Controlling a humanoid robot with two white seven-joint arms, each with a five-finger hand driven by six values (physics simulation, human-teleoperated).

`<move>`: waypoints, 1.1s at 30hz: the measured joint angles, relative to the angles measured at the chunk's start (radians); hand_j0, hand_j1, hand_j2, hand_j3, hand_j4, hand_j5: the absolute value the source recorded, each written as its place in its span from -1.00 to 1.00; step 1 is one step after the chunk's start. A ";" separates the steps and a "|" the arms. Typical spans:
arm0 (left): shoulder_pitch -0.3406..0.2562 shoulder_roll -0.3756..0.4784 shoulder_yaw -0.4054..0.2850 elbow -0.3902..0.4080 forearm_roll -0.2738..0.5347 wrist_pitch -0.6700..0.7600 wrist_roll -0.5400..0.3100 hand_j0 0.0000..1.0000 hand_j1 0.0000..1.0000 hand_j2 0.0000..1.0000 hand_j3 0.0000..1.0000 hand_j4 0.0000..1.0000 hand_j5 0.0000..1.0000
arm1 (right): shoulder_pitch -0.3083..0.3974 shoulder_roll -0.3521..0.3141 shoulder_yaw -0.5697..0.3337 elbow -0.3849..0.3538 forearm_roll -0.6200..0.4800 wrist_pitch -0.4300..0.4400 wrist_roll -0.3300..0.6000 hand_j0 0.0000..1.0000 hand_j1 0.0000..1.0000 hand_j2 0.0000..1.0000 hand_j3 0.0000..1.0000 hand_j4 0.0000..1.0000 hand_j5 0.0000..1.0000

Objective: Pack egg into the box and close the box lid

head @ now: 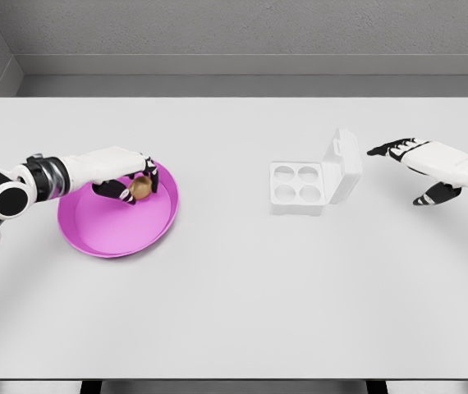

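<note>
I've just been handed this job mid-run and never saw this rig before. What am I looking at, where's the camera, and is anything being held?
This is one simulated view from the robot's head camera, looking down on a white table. Two white arms come in from the sides. The left robot hand reaches into a pink bowl, fingers curled around a brown egg. The right robot hand hovers open, holding nothing, just right of a white egg box with four empty cups and its lid standing open.
</note>
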 measured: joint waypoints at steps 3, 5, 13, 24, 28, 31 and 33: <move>0.002 0.002 0.003 -0.009 0.001 -0.002 0.000 -0.27 -0.27 -0.27 -0.27 -0.27 -0.27 | 0.000 0.000 0.000 0.000 0.000 0.000 0.000 1.00 1.00 1.00 1.00 1.00 1.00; 0.000 0.003 0.004 -0.017 0.001 -0.003 0.000 -0.28 -0.28 -0.28 -0.28 -0.28 -0.28 | 0.000 0.000 0.000 0.000 0.000 0.000 0.000 1.00 1.00 1.00 1.00 1.00 1.00; 0.000 0.005 0.012 -0.034 0.001 -0.003 0.000 -0.31 -0.31 -0.31 -0.31 -0.31 -0.31 | 0.000 -0.001 -0.001 0.000 0.000 0.000 0.000 1.00 1.00 1.00 1.00 1.00 1.00; 0.003 0.004 0.026 -0.063 0.002 -0.003 0.000 -0.34 -0.34 -0.34 -0.34 -0.34 -0.34 | 0.000 -0.002 -0.001 0.000 0.000 0.000 0.000 1.00 1.00 1.00 1.00 1.00 1.00; 0.002 0.002 0.032 -0.074 0.001 -0.003 0.000 -0.34 -0.34 -0.34 -0.34 -0.34 -0.34 | 0.002 -0.002 -0.001 0.000 0.000 0.000 0.000 1.00 1.00 1.00 1.00 1.00 1.00; 0.002 -0.001 0.037 -0.084 0.002 -0.003 0.000 -0.34 -0.34 -0.34 -0.34 -0.34 -0.34 | 0.002 -0.002 -0.002 0.000 0.000 0.000 0.000 1.00 1.00 1.00 1.00 1.00 1.00; 0.002 -0.003 0.040 -0.089 0.002 -0.003 0.000 -0.34 -0.34 -0.34 -0.34 -0.34 -0.34 | 0.000 -0.002 -0.002 0.000 0.000 0.000 0.000 1.00 1.00 1.00 1.00 1.00 1.00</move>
